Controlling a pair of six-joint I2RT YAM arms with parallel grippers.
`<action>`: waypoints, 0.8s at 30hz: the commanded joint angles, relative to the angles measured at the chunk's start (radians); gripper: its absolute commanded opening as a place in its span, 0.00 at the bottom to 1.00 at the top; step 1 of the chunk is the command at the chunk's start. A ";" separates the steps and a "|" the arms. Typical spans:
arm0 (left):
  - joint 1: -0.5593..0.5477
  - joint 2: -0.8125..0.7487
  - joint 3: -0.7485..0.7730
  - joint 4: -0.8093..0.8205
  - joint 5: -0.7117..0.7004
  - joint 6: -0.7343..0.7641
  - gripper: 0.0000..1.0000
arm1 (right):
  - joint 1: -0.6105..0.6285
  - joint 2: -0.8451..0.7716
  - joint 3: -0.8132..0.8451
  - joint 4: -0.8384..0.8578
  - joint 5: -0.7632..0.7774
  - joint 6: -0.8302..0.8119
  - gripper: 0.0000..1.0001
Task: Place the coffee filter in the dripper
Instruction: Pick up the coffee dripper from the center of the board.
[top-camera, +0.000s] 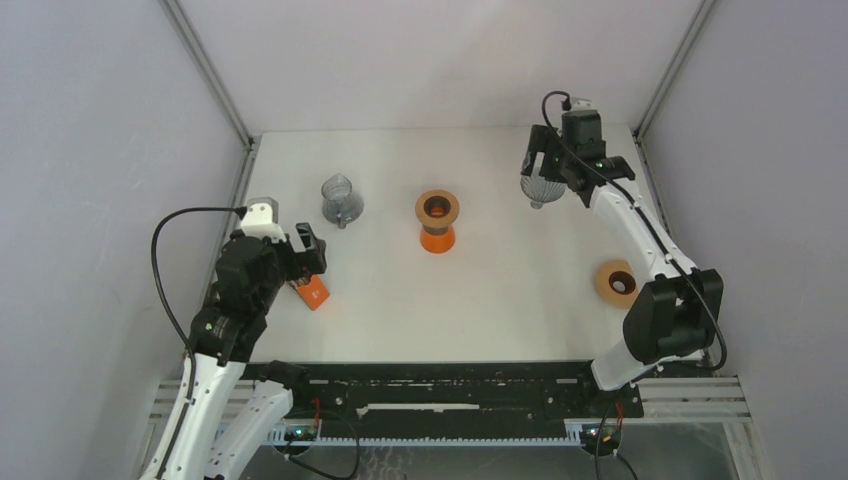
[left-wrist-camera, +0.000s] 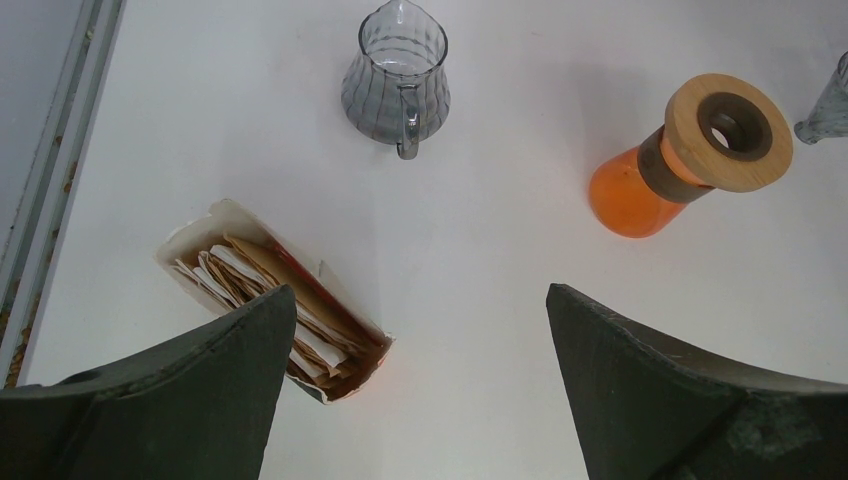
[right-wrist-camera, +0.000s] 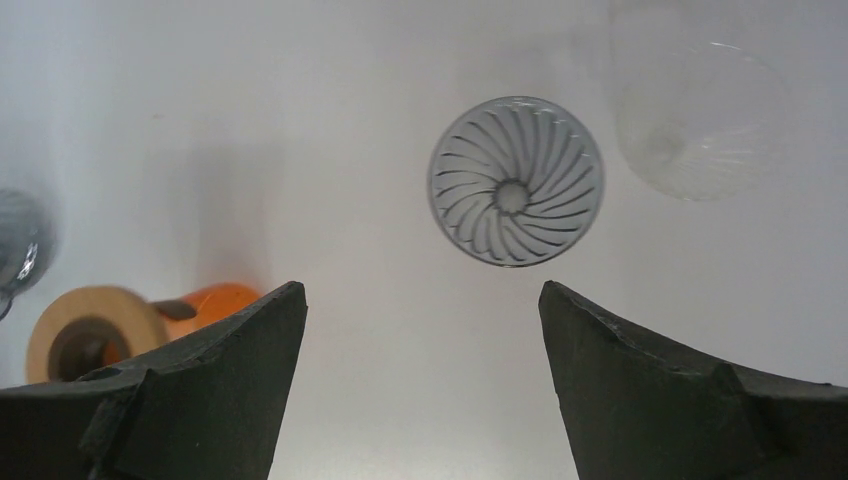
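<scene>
Under the left gripper (left-wrist-camera: 420, 300), jaws spread wide, lies an open box of paper coffee filters (left-wrist-camera: 250, 262).
The box sits partly behind one finger, untouched. The right gripper (right-wrist-camera: 420, 290), also spread and empty, hangs above the ribbed glass dripper (right-wrist-camera: 516, 180), which shows just ahead of its jaws.
</scene>
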 joint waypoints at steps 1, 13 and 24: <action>0.005 -0.007 -0.028 0.037 0.012 0.004 1.00 | -0.072 -0.057 -0.060 0.114 0.050 0.054 0.94; 0.006 0.005 -0.027 0.035 0.008 0.006 1.00 | -0.306 0.070 -0.084 0.194 0.074 0.155 0.91; 0.006 0.044 -0.023 0.029 0.009 0.009 1.00 | -0.400 0.249 -0.027 0.238 0.020 0.188 0.84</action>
